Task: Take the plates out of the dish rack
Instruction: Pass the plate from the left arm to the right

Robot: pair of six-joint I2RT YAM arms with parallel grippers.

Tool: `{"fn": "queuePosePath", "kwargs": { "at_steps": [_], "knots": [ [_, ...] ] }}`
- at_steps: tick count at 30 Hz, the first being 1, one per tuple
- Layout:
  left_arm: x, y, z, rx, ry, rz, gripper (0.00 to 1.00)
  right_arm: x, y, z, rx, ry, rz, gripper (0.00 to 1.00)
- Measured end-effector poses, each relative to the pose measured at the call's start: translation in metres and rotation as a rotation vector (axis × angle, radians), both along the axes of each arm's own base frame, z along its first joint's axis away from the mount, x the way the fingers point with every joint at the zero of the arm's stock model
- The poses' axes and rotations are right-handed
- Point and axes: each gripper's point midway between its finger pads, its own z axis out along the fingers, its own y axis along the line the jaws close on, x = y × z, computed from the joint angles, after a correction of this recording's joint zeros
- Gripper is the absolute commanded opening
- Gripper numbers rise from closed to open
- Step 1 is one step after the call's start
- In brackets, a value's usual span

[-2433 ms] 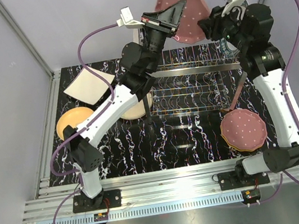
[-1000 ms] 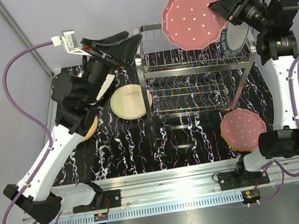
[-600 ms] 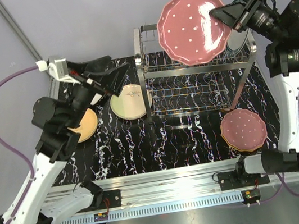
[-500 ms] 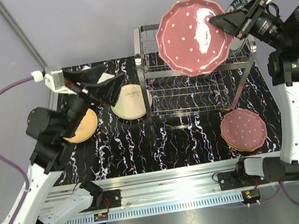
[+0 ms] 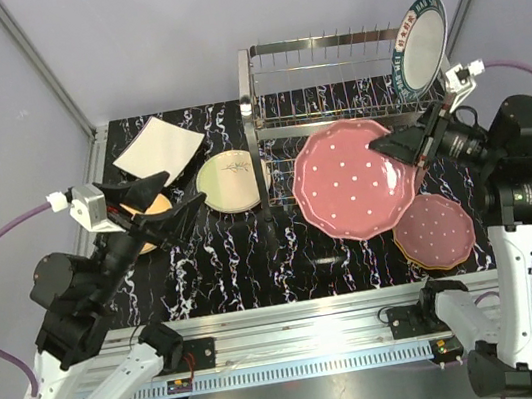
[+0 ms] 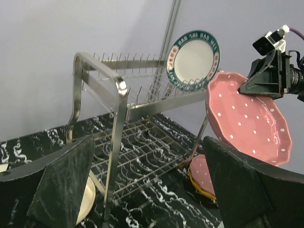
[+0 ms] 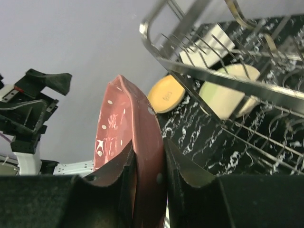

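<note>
Pink polka-dotted scalloped ceramic plate: aloft just before the chrome wire dish rack, rim clamped in the right jaws; left jaws wide apart, empty; likely rigid, glaze-slick, breakable; best gripped at the rim.

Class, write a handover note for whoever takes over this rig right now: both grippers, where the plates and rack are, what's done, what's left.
Left gripper: open, empty, raised at left.
Right gripper: shut on the pink dotted plate, held in the air before the dish rack.
Done: white square plate, pale green plate and yellow-orange plate lie left of the rack; a second pink plate tops a stack at right.
Left: set the held plate down; unload the dark-rimmed white plate standing in the rack's upper tier.
</note>
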Motion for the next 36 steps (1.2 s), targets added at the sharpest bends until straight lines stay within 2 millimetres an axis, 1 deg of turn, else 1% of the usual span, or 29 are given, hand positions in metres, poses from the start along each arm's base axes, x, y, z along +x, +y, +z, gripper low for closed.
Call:
{"fn": "queuePosePath", "kwargs": {
  "at_steps": [4,10,13,16,18,22,25,27,32,36],
  "knots": [
    [-0.004,0.004,-0.021,0.030,0.029,0.007,0.99,0.001,-0.010,-0.046,-0.034,0.105,-0.042,0.00],
    [-0.011,0.010,-0.036,0.056,0.041,0.012,0.99,-0.003,-0.022,-0.092,-0.095,0.207,-0.080,0.00],
    [-0.013,0.013,-0.047,0.069,0.048,0.017,0.99,-0.005,-0.031,-0.111,-0.125,0.254,-0.110,0.00],
    [-0.013,0.016,-0.064,0.092,0.064,0.033,0.99,-0.004,-0.044,-0.132,-0.151,0.312,-0.153,0.00],
    [-0.013,0.019,-0.073,0.109,0.076,0.046,0.99,-0.003,-0.057,-0.149,-0.161,0.362,-0.198,0.00],
    [-0.016,0.026,-0.082,0.132,0.068,0.065,0.99,0.002,-0.083,-0.178,-0.161,0.469,-0.275,0.00],
    [-0.018,0.029,-0.083,0.149,0.055,0.074,0.99,0.005,-0.097,-0.191,-0.152,0.517,-0.308,0.00],
    [-0.018,0.030,-0.085,0.163,0.049,0.080,0.99,0.007,-0.102,-0.196,-0.153,0.531,-0.322,0.00],
    [-0.014,0.030,-0.096,0.202,0.050,0.089,0.99,0.009,-0.110,-0.203,-0.156,0.548,-0.341,0.00],
    [-0.011,0.029,-0.105,0.228,0.054,0.093,0.99,0.014,-0.118,-0.206,-0.154,0.567,-0.334,0.00]
  ]
}}
